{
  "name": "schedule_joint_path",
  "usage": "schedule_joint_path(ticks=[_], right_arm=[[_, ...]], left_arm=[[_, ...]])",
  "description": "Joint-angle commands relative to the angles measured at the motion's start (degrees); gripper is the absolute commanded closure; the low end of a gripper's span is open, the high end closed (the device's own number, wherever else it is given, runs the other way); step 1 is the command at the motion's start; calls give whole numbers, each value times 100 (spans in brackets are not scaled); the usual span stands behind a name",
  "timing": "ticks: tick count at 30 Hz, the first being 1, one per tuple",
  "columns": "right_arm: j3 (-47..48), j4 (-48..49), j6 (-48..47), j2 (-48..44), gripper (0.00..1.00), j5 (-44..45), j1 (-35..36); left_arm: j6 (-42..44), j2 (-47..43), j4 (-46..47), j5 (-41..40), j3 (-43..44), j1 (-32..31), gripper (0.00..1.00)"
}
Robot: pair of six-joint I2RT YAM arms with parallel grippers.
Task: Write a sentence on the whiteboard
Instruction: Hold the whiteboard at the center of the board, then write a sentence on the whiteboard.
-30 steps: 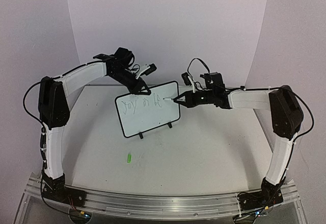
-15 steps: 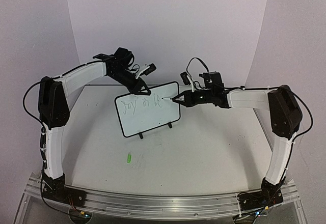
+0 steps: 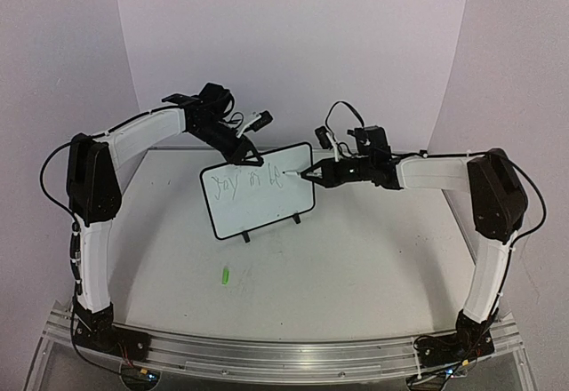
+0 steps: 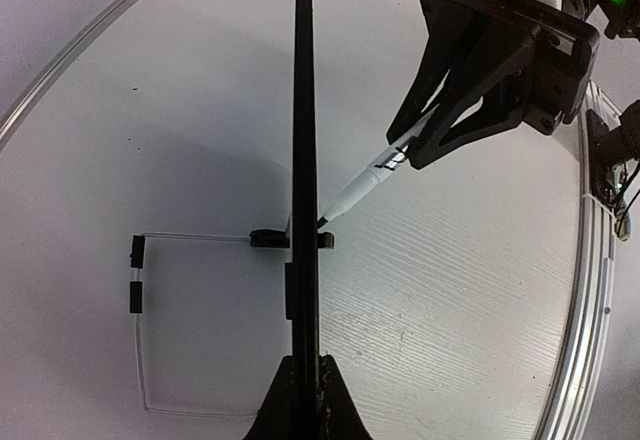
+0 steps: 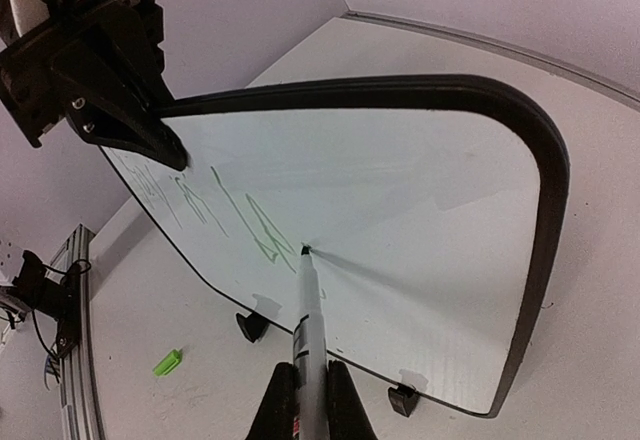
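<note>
**Item 1. Whiteboard [image 3: 259,197].** It stood upright on the table [image 3: 373,258], between the two pairs of fingers. Its white face was turned toward the arm bases. The left wrist view showed it edge-on, as a thin black line rising straight out of the left fingers. Two small black feet [image 5: 250,326] sat under the bottom edge, resting on the table.

**Item 2. Sentence [image 3: 253,180].** This was thin green handwriting across the upper part of the white face. It began near the left edge of the board and ended at the marker tip. The words could not be read.

**Item 3. Left gripper [image 3: 251,154].** Its fingers were closed tight on the top edge of the whiteboard, one on the front and one on the back, near the upper middle of the frame.

**Item 4. Right gripper [image 3: 315,174].** Its fingers were pinched shut around the barrel of a marker. It sat beside the right edge of the board and pointed toward the face.

**Item 5. Marker [image 5: 306,305].** A slim white barrel with a dark tip stuck forward out of the right fingers. The tip touched the white face at the right-hand end of the green writing. It met the face toward the right side of the board, below and to the right of the left fingers.

**Item 6. Small green piece [image 3: 226,275].** It lay flat on the table in front of the board, well apart from both pairs of fingers and touching nothing else. Too small to tell what it was.
</note>
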Motion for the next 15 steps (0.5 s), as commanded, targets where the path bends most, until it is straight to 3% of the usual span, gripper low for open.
schedule_joint_path(ticks=[1,15], right_arm=[[-85,140,9,172,100,222,10],[-194,108,14,23,100,8,9]], left_arm=[[366,44,-6,-139,196,-3,100],[335,-1,22,-192,185,-5,100]])
